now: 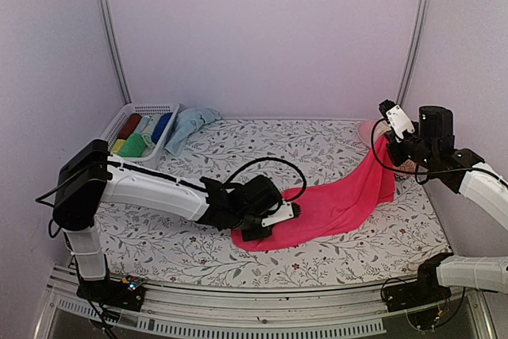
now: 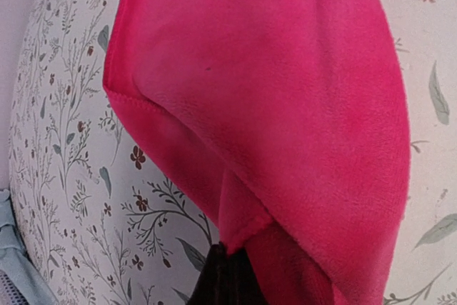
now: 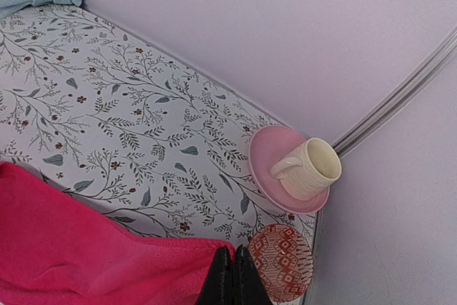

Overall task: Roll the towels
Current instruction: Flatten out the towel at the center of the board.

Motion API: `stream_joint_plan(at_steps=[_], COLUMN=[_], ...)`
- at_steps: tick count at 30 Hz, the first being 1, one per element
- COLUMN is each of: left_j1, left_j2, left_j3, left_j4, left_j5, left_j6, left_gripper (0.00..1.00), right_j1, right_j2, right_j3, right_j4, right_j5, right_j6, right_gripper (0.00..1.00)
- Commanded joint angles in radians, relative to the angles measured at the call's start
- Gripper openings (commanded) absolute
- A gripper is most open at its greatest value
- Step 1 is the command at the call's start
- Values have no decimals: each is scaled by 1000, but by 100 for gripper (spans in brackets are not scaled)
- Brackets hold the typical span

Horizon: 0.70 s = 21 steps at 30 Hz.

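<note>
- Your left tool point(image 1: 292, 212) clamps the pink towel's point(image 1: 341, 200) near end.
- Your right tool point(image 1: 387, 136) pinches its far end, raised off the tabletop point(image 1: 238, 148).
- Beyond your left tool lies the pale blue towel point(image 1: 189, 125).

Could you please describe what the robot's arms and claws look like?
The left arm and right arm have smooth white shells, black joint housings and black bases. A thin black cable loops by each wrist. The left claw and right claw have dark, narrow fingers.
</note>
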Motion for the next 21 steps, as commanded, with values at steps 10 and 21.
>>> stream_joint_plan(at_steps=[10, 21], left_j1=[106, 177], left_j2=[-51, -14], left_j3=[-60, -80], left_j4=[8, -22], left_j5=[-119, -147], left_j6=[-226, -355], left_gripper=[0, 22], right_j1=[-3, -2], right_j2=[4, 18], right_j3=[-1, -1], right_j4=[-3, -9], right_j5=[-16, -30], right_j6=[14, 14], right_gripper=[2, 2])
